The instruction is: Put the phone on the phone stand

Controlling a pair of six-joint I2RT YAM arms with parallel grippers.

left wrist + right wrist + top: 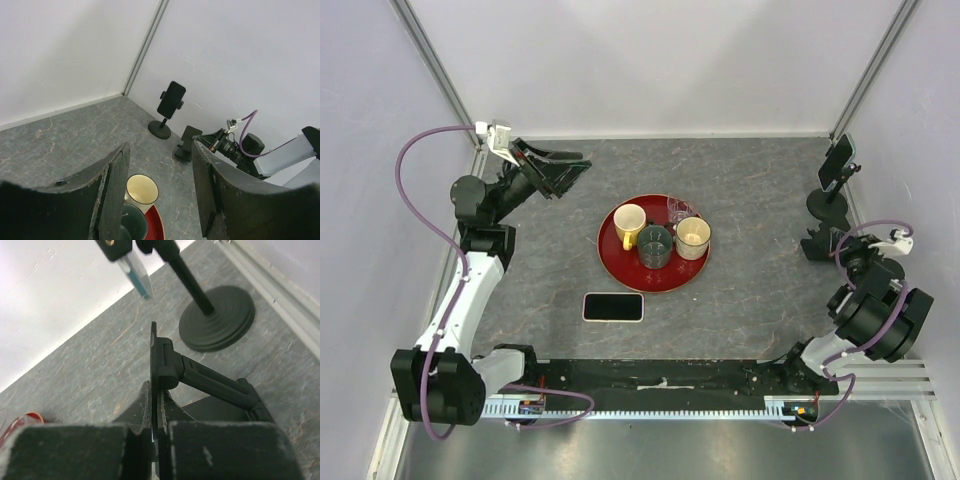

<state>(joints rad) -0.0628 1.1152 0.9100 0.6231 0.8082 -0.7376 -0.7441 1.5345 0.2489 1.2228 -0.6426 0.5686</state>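
**Bench** (pixel 750 300): grey, stone-patterned, walled in white on three sides.

**Phone** (pixel 613 307): dark, pale-edged, lying flat on the bench. It is just on the near side of the tray, apart from both arms and well apart from the stand.

**Stand** (pixel 817 243): small, black and folding, at the right edge of the bench. Its hinged arm runs down to a flat foot. The right wrist view shows its thin back plate edge-on. No phone is on it.

**Tall stand** (pixel 829 203): a round black base and post, just beyond the small stand near the far right corner. A second phone (pixel 837 162) is clamped at its top.

**Tray** (pixel 620 268): round and red, at mid-bench. It carries four items:
- a yellow mug (pixel 629 223)
- a dark cup (pixel 654 245)
- a beige cup (pixel 693 237)
- a clear glass (pixel 678 209)

**Left gripper** (pixel 160 146): raised over the far left of the bench and pointed toward the tray. Its jaws stand apart with nothing between them. The beige and dark cups show through the gap in the wrist view.

**Right gripper** (pixel 154 390): low at the right edge of the bench. It is closed on the stand's back plate, with one finger pressed to each face.
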